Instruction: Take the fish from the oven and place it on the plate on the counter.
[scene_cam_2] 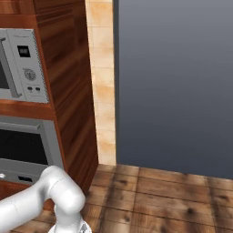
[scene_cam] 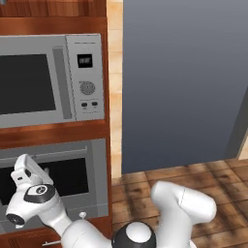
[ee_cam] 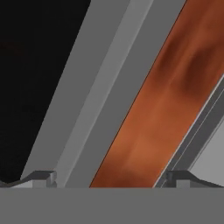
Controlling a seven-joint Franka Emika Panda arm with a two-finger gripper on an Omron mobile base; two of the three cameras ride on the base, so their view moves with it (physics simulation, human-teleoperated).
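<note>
Hand view: gripper [ee_cam: 109, 179] wide, empty, at oven [scene_cam: 72, 174] door's upper frame, lower left; microwave [scene_cam: 48, 80] above.

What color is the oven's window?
Black, with a silver-grey frame; the oven shows best in the left base view.

Both base views look forward at the oven [scene_cam: 53, 179] and microwave [scene_cam: 51, 80] from opposite sides — hand view sits close against the oven's frame.

Support structure: wood cabinet column and floor
Reddish wood cabinet [scene_cam: 58, 133] houses the microwave [scene_cam: 51, 80] above the oven [scene_cam: 72, 177]; a wood-plank floor [scene_cam_2: 173, 200] adjoins its base.
</note>
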